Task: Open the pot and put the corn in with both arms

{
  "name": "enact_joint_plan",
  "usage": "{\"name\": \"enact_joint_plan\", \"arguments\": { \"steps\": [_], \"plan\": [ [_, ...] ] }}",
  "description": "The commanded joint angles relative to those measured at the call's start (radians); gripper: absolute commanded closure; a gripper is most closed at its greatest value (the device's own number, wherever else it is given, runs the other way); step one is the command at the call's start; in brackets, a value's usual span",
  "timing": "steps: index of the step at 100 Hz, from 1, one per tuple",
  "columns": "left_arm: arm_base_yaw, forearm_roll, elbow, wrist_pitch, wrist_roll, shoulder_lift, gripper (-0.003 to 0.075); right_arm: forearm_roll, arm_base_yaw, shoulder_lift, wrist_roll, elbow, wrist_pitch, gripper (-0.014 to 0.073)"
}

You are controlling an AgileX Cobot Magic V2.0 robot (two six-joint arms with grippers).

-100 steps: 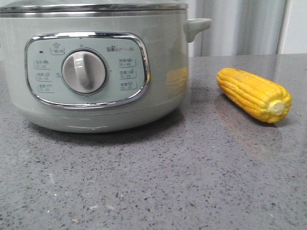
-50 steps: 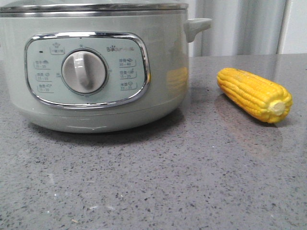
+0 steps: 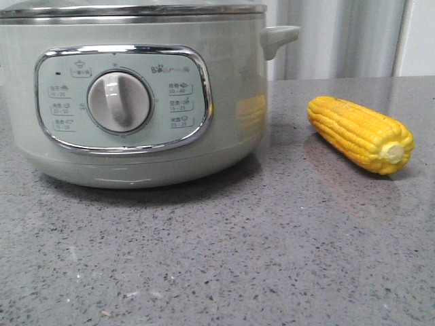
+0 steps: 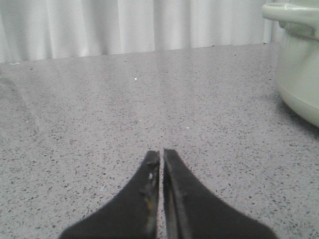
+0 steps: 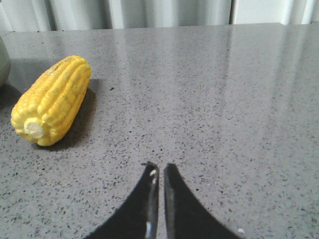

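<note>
A pale green round electric pot [image 3: 136,95] stands on the grey speckled stone tabletop [image 3: 224,258] and serves as the reference for all positions below. Its metal-rimmed lid [image 3: 129,9] sits in place on top, so the pot is closed. On the pot's front wall is a chrome-framed control panel [image 3: 122,98] with a round white dial [image 3: 119,102] at its centre. A pale green side handle [image 3: 279,35] projects from the pot's upper right edge.

The yellow cob of corn [image 3: 360,134] lies on its side on the tabletop to the right of the pot, apart from it, with its pale cut stub end turned toward the front camera. A yellow reflection of the cob shows on the pot's right wall.

The left gripper [image 4: 161,155] is over bare tabletop on the pot's left side; in the left wrist view only a portion of the pot's wall and handle is visible. Its black fingers are pressed nearly together with a thin slit between them, holding nothing.

The right gripper [image 5: 158,169] is over bare tabletop on the far side of the corn from the pot, well apart from the cob. Its black fingers likewise stand closed to a narrow slit and are empty.

White pleated curtains [image 3: 340,37] hang behind the pot.
</note>
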Motion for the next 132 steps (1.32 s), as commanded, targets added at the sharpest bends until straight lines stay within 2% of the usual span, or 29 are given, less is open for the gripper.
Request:
{"name": "enact_joint_plan", "arguments": {
  "steps": [1, 21, 46, 66, 89, 105, 115, 132],
  "plan": [
    [0.002, 0.008, 0.007, -0.084, -0.003, -0.035, 0.0741, 0.002, -0.005, -0.023, -0.007, 0.02, -0.092, 0.065],
    [0.002, 0.008, 0.007, -0.084, -0.003, -0.035, 0.0741, 0.002, -0.005, -0.023, -0.007, 0.02, -0.097, 0.065],
    [0.002, 0.008, 0.007, -0.084, -0.003, -0.035, 0.0741, 0.002, -0.005, -0.023, -0.007, 0.02, -0.188, 0.065],
    [0.002, -0.023, 0.005, -0.157, -0.005, -0.035, 0.0741, 0.026, -0.005, -0.023, -0.007, 0.013, -0.223, 0.065],
    [0.002, -0.034, -0.03, -0.195, -0.007, -0.035, 0.0741, 0.038, -0.005, -0.021, -0.007, -0.07, -0.185, 0.065],
    [0.002, -0.034, -0.116, -0.181, -0.007, -0.009, 0.0741, 0.038, -0.005, 0.002, -0.007, -0.158, -0.04, 0.065],
    [0.002, -0.034, -0.181, -0.181, -0.007, 0.034, 0.0741, 0.038, -0.005, 0.051, -0.007, -0.208, 0.01, 0.065],
    [0.002, 0.033, -0.29, -0.188, -0.007, 0.156, 0.0741, 0.036, -0.005, 0.187, -0.007, -0.291, 0.017, 0.065]
  ]
}}
